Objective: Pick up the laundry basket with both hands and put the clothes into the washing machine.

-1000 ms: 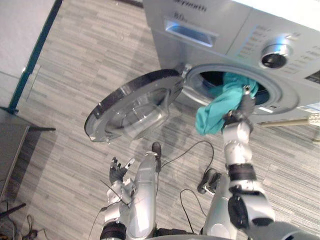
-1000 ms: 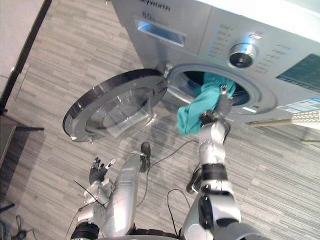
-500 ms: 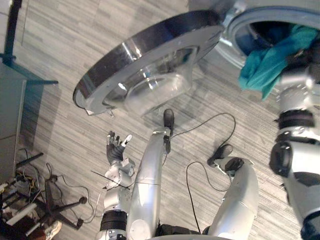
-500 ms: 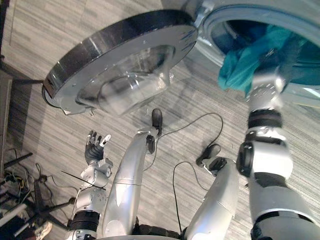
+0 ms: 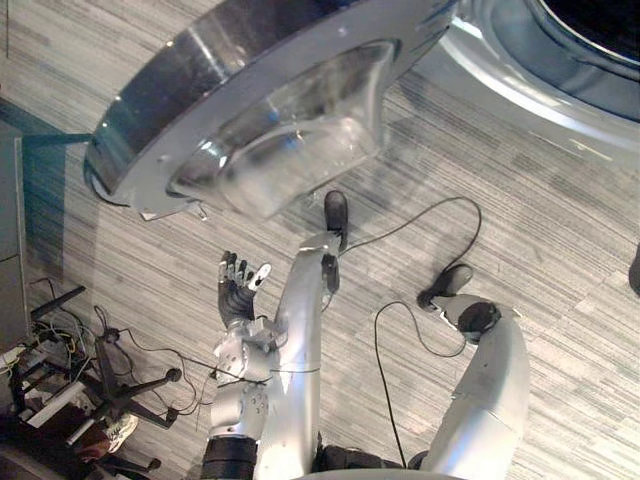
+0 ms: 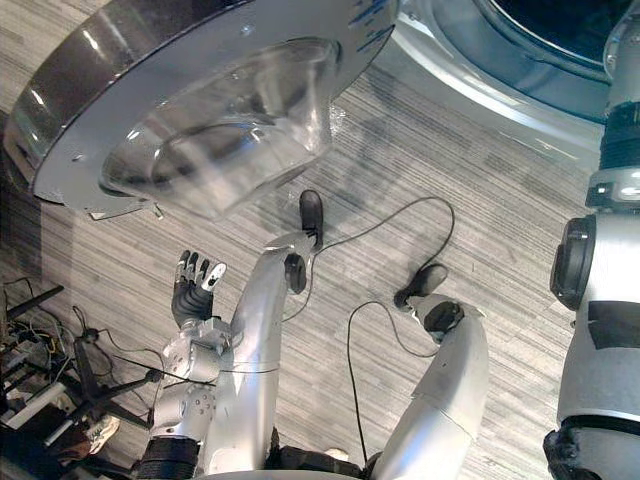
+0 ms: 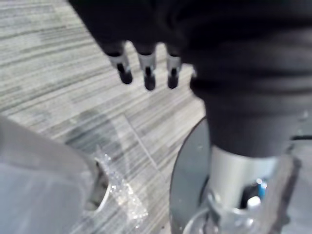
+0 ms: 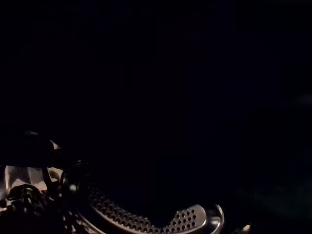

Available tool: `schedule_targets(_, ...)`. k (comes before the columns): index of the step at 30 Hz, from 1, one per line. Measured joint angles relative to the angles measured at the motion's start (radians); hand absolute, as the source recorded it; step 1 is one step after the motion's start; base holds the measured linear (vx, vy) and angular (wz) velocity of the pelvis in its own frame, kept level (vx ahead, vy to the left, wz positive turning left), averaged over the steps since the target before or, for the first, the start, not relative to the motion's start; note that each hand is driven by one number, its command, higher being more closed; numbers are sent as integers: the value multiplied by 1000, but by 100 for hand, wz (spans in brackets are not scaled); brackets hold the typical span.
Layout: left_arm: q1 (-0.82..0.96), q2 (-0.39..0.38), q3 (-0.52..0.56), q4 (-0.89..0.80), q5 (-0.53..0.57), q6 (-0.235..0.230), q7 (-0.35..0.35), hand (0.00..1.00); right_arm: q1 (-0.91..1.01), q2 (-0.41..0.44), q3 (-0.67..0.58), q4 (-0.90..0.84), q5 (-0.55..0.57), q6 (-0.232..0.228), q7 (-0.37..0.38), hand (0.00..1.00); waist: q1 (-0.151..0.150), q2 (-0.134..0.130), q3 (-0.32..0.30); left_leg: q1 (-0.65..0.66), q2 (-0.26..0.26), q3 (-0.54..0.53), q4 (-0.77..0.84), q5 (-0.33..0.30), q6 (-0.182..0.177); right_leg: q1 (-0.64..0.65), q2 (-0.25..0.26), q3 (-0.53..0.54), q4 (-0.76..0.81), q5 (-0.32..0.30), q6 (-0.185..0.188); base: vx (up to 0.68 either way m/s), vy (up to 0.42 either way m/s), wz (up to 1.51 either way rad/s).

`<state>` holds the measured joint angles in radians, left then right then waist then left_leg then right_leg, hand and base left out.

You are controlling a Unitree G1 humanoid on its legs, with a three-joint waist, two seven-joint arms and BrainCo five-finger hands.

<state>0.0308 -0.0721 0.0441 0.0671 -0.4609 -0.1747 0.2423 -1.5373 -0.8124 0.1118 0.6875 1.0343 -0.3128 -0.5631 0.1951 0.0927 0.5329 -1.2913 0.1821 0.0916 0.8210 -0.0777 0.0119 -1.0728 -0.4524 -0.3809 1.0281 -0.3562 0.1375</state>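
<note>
Left hand (image 5: 238,292) hangs open at 8 o'clock below the door (image 5: 250,120); right arm (image 6: 615,250) reaches into the washing machine (image 5: 520,75) at 1 o'clock; right hand's state I cannot tell

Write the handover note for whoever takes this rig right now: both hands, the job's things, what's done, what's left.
Left hand: open and empty, low beneath the open washing machine door.
Right hand: the right arm reaches up to the drum opening. Its wrist view looks into the dark perforated drum. Its grip cannot be told.
Done: the door is open and the right arm is at the drum.
Left: confirm the clothes are fully inside, draw the right arm out, then check the basket for more clothes.
</note>
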Motion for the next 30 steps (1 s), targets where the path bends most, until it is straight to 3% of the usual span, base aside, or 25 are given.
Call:
schedule_targets(4,37,2,-3,-21,-1,-10,-1,0,12,39,-11,38,-65,-10,-8,0,2,-1,1,10,20,-1,29,-4,6,0,0,-2,44,12,-20,-24,-52,-4)
schedule_targets(7,37,11,-8,-14,-1,-8,-3,0,88,118,-127,45,-63,-3,8,0,6,-2,1,51,22,0,31,-4,6,30,-7,2,83,12,-21,-21,-72,14)
schedule_targets(11,37,11,1,48,-1,-8,-3,0,220,224,-236,44,-60,44,74,0,-4,-5,0,122,28,15,12,-4,6,82,-5,7,79,12,-21,-35,-78,-1)
schedule_targets(13,24,9,37,90,-2,-9,-1,0,320,323,-286,33,-73,63,120,0,-21,-17,-6,163,37,44,-11,-4,5,98,2,21,50,12,-21,-71,-46,-27)
schedule_targets(18,-14,7,77,132,-10,-9,3,0,560,506,-357,47,-130,126,130,0,-53,-18,-7,189,42,59,-56,3,-13,112,19,23,-11,7,-20,-111,-11,-21)
schedule_targets(22,-14,6,91,164,-11,-9,8,0,714,613,-390,131,-194,168,157,0,-49,-20,-15,240,12,59,-108,25,-34,146,-3,20,-13,-3,-32,-136,-34,18)
schedule_targets(25,-14,4,132,241,-11,-7,11,0,822,685,-392,172,-206,169,187,0,-48,-27,-53,275,6,71,-164,59,-44,174,-2,8,-39,-33,-50,-92,-67,18)
schedule_targets(30,-13,1,175,331,-9,0,0,0,1001,743,-459,235,-220,166,231,0,-55,-44,-61,386,-4,84,-216,85,-43,281,-2,-3,-74,-28,-56,-55,-78,9)
